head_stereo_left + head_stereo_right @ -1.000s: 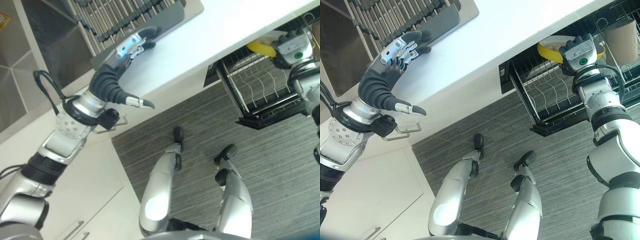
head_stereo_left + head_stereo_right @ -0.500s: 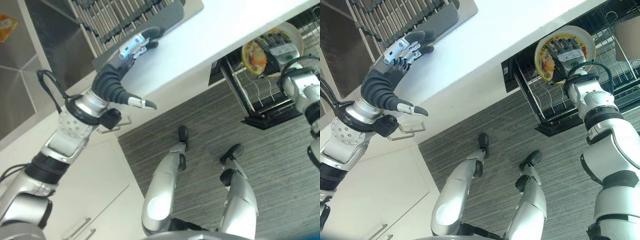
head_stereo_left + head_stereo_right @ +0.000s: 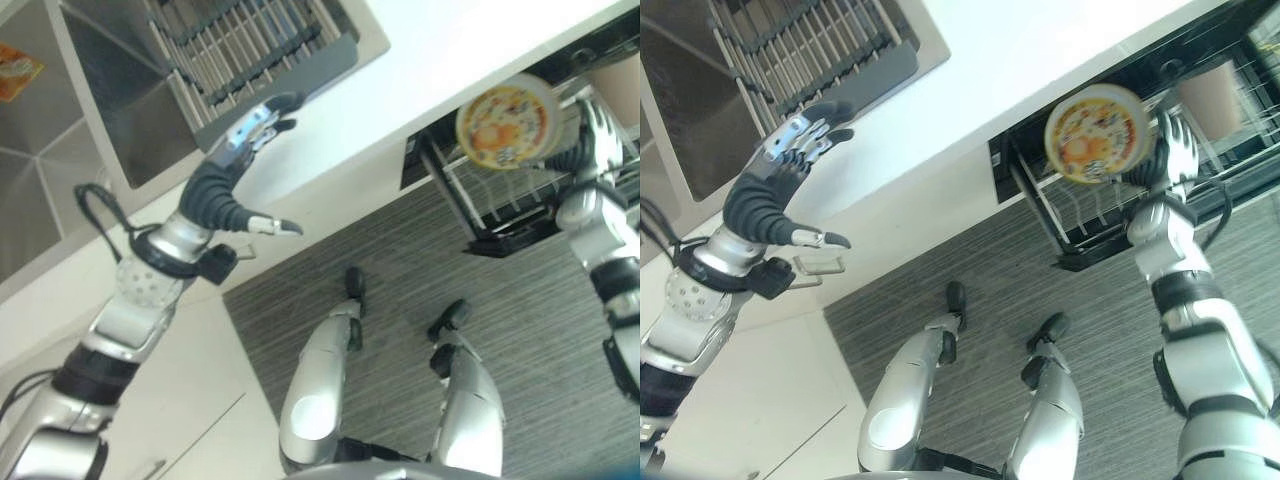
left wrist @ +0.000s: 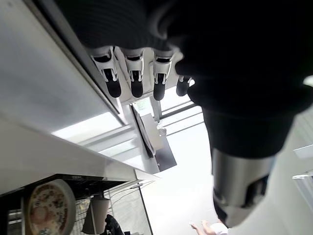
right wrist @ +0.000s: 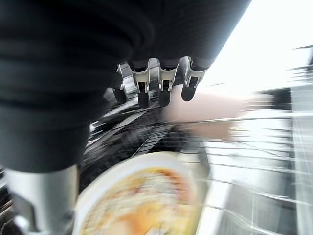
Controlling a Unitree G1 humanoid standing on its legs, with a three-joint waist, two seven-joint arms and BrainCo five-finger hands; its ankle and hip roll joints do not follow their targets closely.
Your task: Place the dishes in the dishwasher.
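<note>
A round plate (image 3: 1097, 133) with a yellow and orange pattern stands on edge above the pulled-out dishwasher rack (image 3: 1080, 225), its face toward me. My right hand (image 3: 1170, 150) is just to the right of the plate, fingers (image 5: 164, 85) straight and spread. The plate (image 5: 142, 196) sits close by the thumb; whether they touch I cannot tell. My left hand (image 3: 245, 135) hovers open over the white counter (image 3: 400, 70), fingertips near the grey edge of the dish rack (image 3: 300, 75) in the sink.
A beige cup (image 3: 1210, 95) stands in the dishwasher rack behind the plate. The steel sink (image 3: 120, 130) lies at the upper left. White cabinet doors with a metal handle (image 3: 820, 265) run below the counter. Grey striped floor (image 3: 400, 260) spreads in front.
The plate has tipped from nearly edge-on to showing its face. My right hand's fingers came off its face and now stand beside it. The left hand lifted slightly.
</note>
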